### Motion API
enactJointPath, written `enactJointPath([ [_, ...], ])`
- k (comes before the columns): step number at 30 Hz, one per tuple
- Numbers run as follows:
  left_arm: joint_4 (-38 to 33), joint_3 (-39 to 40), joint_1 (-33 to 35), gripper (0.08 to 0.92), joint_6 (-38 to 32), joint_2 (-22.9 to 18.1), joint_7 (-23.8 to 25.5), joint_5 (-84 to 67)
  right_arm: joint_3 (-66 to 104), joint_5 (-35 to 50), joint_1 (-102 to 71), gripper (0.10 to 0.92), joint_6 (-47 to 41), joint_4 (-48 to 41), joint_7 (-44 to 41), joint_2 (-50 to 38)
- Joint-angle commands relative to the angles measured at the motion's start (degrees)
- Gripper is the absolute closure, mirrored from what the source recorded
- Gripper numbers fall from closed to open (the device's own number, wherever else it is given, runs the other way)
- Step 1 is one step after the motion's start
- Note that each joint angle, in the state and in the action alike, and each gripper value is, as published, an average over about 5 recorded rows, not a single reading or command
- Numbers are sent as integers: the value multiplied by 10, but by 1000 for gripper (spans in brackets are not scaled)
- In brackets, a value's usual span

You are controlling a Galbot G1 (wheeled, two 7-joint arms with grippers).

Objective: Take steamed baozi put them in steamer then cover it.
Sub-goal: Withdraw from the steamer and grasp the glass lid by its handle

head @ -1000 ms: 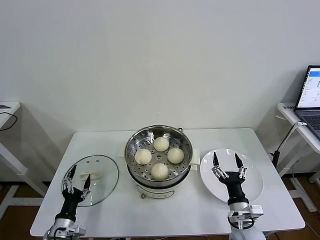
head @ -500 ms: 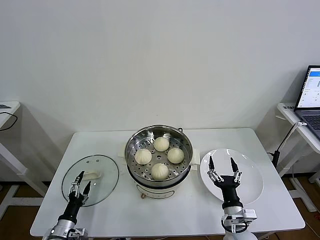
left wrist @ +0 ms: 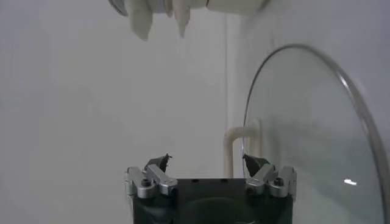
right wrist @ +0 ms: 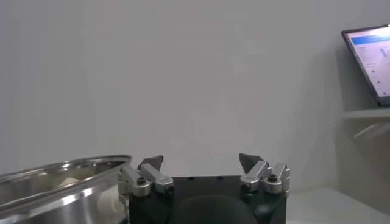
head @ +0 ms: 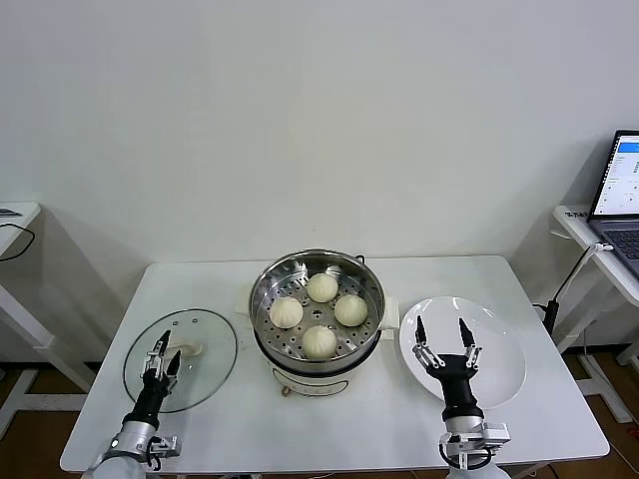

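Note:
Several cream-white baozi [head: 320,287] lie on the perforated tray inside the shiny steamer [head: 262,299] at the table's centre. The round glass lid [head: 205,374] lies flat to its left, white handle [head: 186,350] up. My left gripper [head: 163,351] hovers open over the near part of the lid, right by the handle; the left wrist view shows the lid [left wrist: 304,134] and handle [left wrist: 234,143] just beyond my left gripper [left wrist: 207,159]. My right gripper [head: 440,324] is open and holds nothing, above the left part of the white plate [head: 504,364]. It [right wrist: 201,160] appears beside the steamer [right wrist: 55,182].
The white table [head: 349,424] carries only the steamer, lid and plate. A laptop [head: 621,185] stands on a side table far right, and another white table edge [head: 15,215] shows far left. The wall is close behind.
The left gripper has dropped lower and shifted toward the lid's handle. The right gripper has slid a little left and nearer over the plate. Both stayed open.

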Motion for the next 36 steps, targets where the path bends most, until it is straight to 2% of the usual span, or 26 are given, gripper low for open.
enactJointPath([
  [1, 30, 5, -47, 177, 13, -1, -4, 18, -3, -6, -1, 203, 3, -5, -1, 3],
  [12, 76, 9, -74, 178, 23, -3, -9, 30, -2, -14, -4, 203, 8, -7, -2, 4],
  [15, 83, 9, -76, 219, 24, -3, -9, 32, -3, -17, -5, 203, 10, -8, -2, 4],
  [28, 55, 9, -65, 589, 13, -7, -15, 37, -5, -19, -4, 203, 13, -12, -1, 5],
  [36, -25, 0, -31, 799, 23, -9, -9, 37, -5, -18, 2, 203, 14, -13, -1, 6],
])
